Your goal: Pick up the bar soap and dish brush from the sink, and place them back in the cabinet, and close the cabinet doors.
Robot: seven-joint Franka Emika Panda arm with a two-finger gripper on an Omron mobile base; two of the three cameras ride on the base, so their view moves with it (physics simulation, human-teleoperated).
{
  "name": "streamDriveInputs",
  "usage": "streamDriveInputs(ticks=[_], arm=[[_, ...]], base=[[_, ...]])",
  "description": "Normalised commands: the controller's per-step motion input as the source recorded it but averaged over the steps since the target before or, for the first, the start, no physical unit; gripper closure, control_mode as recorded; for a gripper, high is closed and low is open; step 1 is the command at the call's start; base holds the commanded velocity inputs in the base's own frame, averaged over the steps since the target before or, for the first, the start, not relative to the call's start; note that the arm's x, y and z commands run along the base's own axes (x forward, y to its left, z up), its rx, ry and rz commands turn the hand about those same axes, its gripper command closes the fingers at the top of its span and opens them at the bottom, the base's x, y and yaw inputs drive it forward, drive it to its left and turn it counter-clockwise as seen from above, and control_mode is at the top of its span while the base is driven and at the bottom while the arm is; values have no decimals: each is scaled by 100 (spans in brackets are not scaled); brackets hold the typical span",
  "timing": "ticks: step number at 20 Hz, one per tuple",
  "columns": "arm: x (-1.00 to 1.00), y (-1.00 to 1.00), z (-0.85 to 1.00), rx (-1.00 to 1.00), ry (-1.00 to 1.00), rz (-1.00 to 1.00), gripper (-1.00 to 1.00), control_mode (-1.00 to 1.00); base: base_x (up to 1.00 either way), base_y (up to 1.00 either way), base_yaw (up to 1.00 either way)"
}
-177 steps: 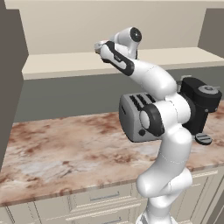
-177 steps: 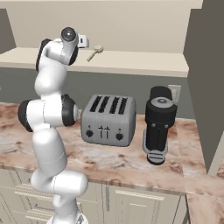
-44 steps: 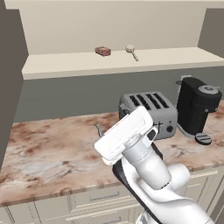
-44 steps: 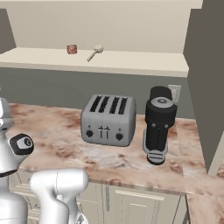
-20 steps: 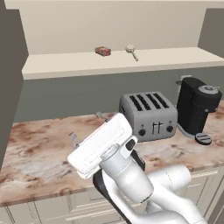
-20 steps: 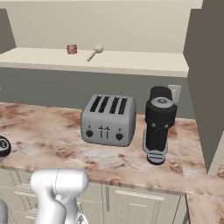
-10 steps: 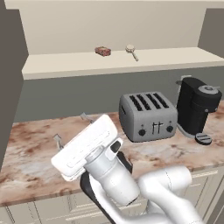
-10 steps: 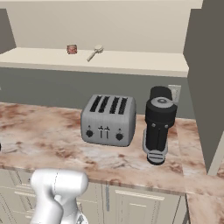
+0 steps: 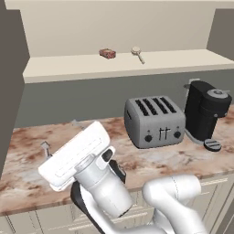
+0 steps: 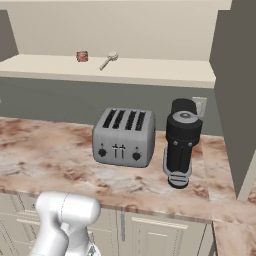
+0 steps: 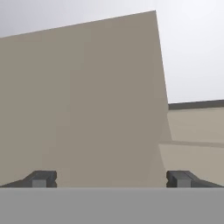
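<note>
While the white arm folds low in front of the counter in the left base view, the pincer [image 11: 111, 179] looks along a broad beige panel in the hand view, its two dark fingertips [image 11: 41, 179] standing far apart with nothing between them, so it is wide open and empty. That flat panel, seemingly a cabinet door [image 11: 83, 100] seen from close by, rises just beyond the tips; whether they touch it cannot be told.

Up and well away from the pincer, the bar soap [image 9: 107, 53] lies on the beige shelf of the cabinet [image 9: 68, 68], a small reddish-brown block. Just beside it, apart from it, rests the dish brush [image 9: 136, 53], round cream head toward the back wall and thin handle angled forward. From the right base view the same pair sit side by side, soap [image 10: 82, 56] on the left, brush [image 10: 109, 60] on the right.

Below the shelf, on the marbled countertop [image 10: 45, 150], a silver four-slot toaster [image 10: 124, 137] stands next to a black coffee machine [image 10: 181, 140], both well apart from the pincer.
</note>
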Motion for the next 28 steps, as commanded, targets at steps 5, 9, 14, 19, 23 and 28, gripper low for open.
streamDriveInputs(ticks=[5,9,14,19,23,28], arm=[[-15,2,-6,10,4,0,-100,-100],[-9,8,-15,7,5,1,-100,-100],[-1,8,-11,5,2,2,-100,-100],[0,15,-14,3,1,5,-100,-100],[0,16,-8,3,1,6,-100,-100],[0,11,-6,2,0,7,-100,-100]], base=[[0,0,0],[0,0,0],[0,0,0],[0,0,0],[0,0,0],[0,0,0]])
